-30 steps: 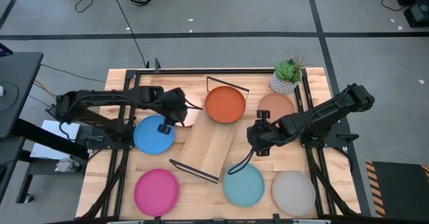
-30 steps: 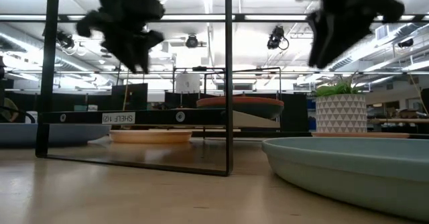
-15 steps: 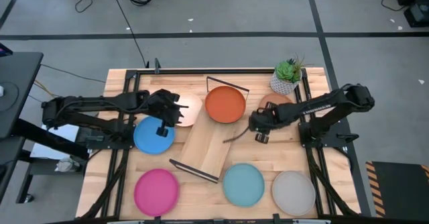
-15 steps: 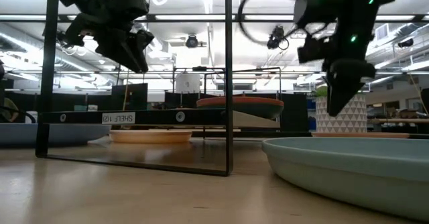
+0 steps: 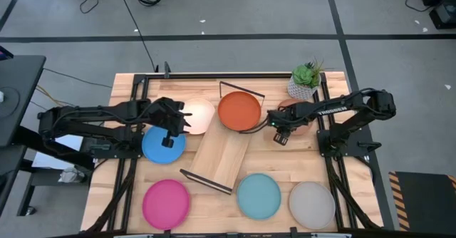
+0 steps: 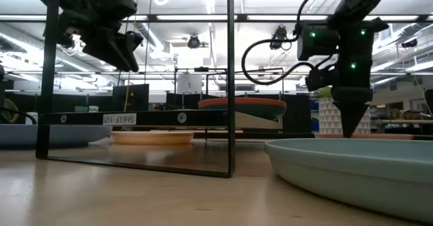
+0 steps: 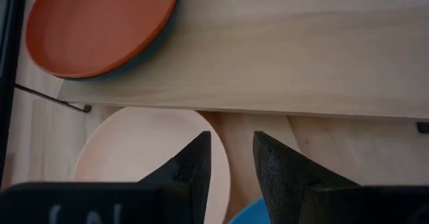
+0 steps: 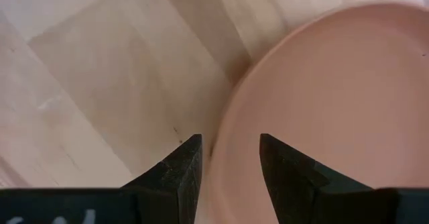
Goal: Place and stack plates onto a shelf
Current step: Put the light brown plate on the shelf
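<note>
Right gripper (image 8: 224,163) spread astride terracotta plate (image 8: 322,110) rim

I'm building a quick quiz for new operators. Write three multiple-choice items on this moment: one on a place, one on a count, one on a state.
1. Where is the orange plate?
A. on the shelf
B. on the floor
C. in an end effector

2. How many plates lie at the table's near edge in the high view?
A. one
B. three
C. five

3. The right end effector is:
A. shut on a plate
B. open over a plate's rim
C. out of view

Answers:
1 A, it rests on the board's far end.
2 B, pink, light blue, grey.
3 B, its fingers straddle the terracotta plate edge.
</note>
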You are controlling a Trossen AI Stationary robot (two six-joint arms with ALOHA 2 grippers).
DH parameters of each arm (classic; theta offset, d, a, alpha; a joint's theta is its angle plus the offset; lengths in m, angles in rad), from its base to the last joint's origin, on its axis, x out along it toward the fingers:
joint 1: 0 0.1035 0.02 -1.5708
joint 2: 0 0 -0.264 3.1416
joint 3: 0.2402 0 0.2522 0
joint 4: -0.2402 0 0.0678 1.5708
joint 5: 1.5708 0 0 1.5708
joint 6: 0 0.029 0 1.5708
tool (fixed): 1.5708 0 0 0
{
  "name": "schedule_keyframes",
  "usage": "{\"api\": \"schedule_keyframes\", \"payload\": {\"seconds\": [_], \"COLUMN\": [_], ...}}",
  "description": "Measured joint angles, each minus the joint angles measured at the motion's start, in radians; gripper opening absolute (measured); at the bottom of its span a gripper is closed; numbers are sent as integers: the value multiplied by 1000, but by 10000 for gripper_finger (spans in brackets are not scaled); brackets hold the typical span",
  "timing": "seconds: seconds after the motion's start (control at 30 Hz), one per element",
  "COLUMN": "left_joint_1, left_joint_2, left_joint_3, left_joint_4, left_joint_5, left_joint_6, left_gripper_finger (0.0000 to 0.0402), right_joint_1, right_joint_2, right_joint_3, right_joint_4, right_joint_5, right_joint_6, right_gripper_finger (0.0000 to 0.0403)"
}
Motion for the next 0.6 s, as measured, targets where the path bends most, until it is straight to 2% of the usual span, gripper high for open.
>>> {"api": "schedule_keyframes", "payload": {"seconds": [0.23,0.6], "left_joint_1": [0,0], "left_joint_2": [-2,-1], "left_joint_3": [0,0], "left_joint_4": [-8,-10], "left_joint_5": [0,0], "left_joint_6": [-14,-13], "left_gripper_finger": [118,118], "right_joint_1": [0,1], "right_joint_2": [0,-1], "right_joint_3": [-40,-42], "right_joint_4": [11,10], "right_joint_5": [-35,-94], "right_joint_6": [7,18], "right_gripper_finger": [129,14]}}
